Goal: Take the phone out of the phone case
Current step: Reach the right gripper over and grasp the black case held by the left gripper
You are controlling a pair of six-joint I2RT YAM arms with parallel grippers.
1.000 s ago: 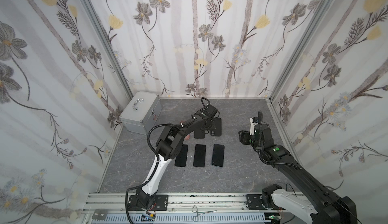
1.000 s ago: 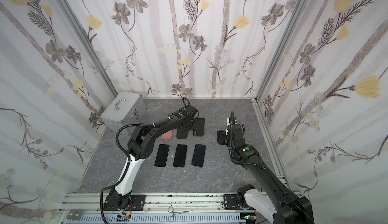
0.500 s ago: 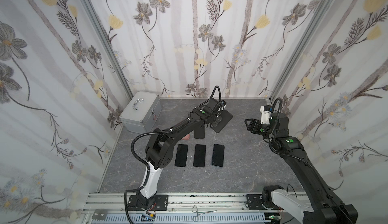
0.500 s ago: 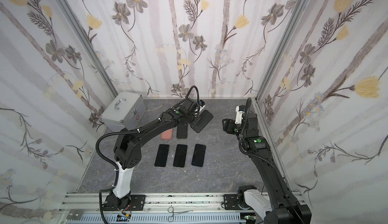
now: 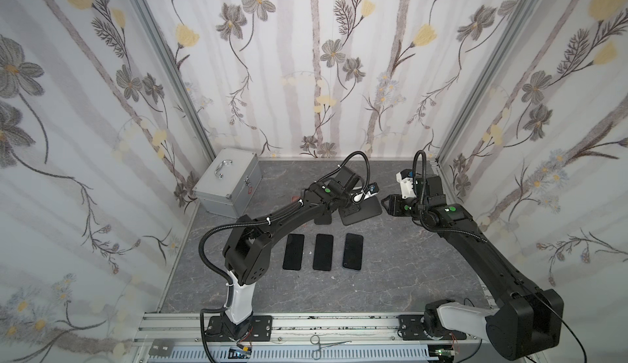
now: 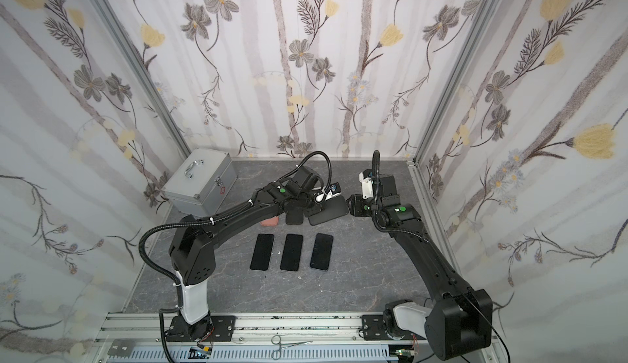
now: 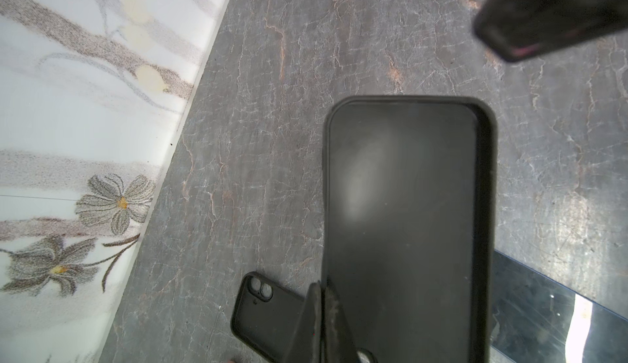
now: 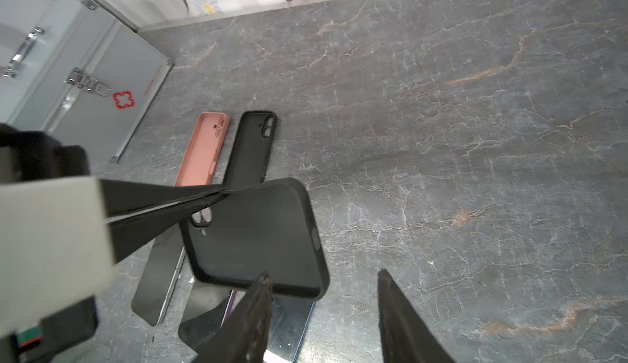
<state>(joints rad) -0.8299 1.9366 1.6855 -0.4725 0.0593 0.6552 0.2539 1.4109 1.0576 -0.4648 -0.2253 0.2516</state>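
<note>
Since the black phone case (image 5: pixel 363 211) was raised in the left end effector's (image 7: pixel 323 290) pinch, grasping of the case by the open right end effector (image 8: pixel 323 273) is enabled.

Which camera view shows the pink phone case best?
The right wrist view: the pink case lies with its upper part in sight, camera hole visible, beside an empty black case. In a top view only a sliver shows past the left arm. The left wrist view does not show it clearly.
</note>
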